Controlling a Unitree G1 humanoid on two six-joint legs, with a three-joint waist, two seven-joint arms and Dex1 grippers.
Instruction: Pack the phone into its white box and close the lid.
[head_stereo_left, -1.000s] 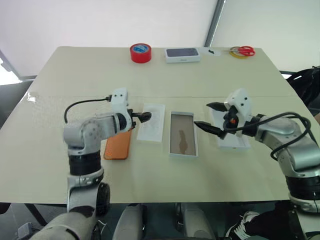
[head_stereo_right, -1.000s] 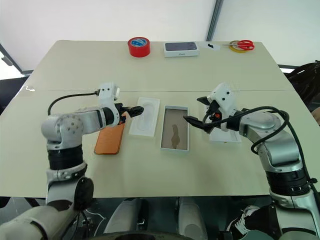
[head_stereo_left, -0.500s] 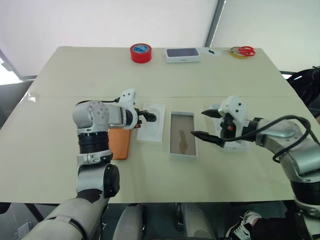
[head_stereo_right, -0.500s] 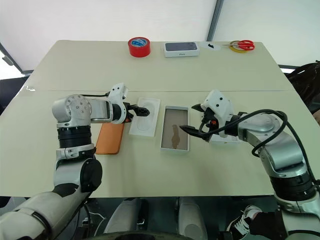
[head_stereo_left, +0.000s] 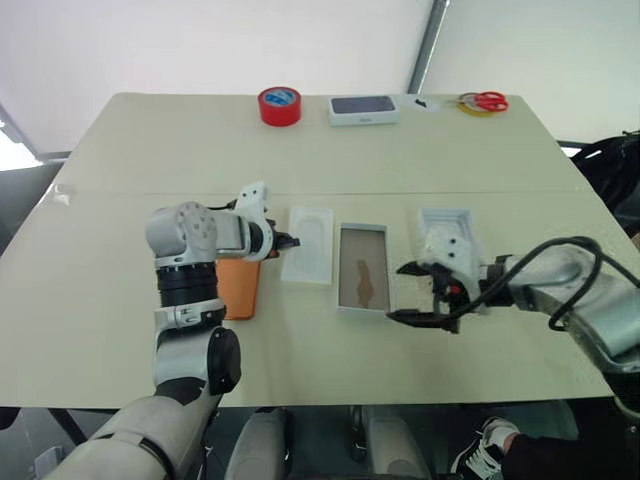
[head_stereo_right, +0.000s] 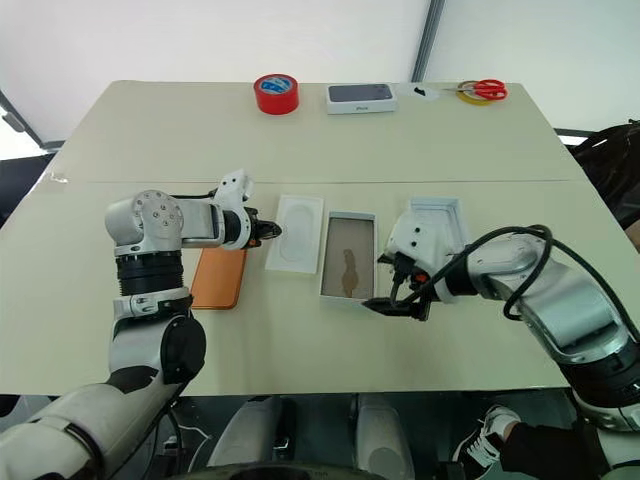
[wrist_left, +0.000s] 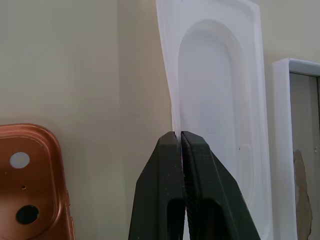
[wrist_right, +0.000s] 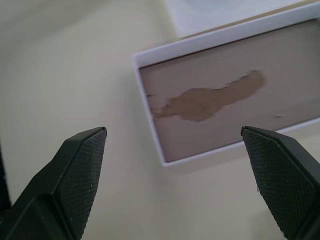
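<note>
Orange phone (head_stereo_left: 236, 288) lies flat on the bench (head_stereo_left: 330, 150), camera side up, left of the white insert (head_stereo_left: 309, 258), whose near-left rim the left gripper's (wrist_left: 180, 137) closed jaws pinch. It looks stiff and slippery, best taken across its long edges. Right gripper (head_stereo_left: 405, 293) hangs wide open at the near-right corner of the white box (head_stereo_left: 363, 269); the lid (head_stereo_left: 445, 222) sits right, open bench nearer.

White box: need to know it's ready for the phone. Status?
Left tool shut at insert edge. Right tool open beside white box. Box empty; phone on table.
</note>
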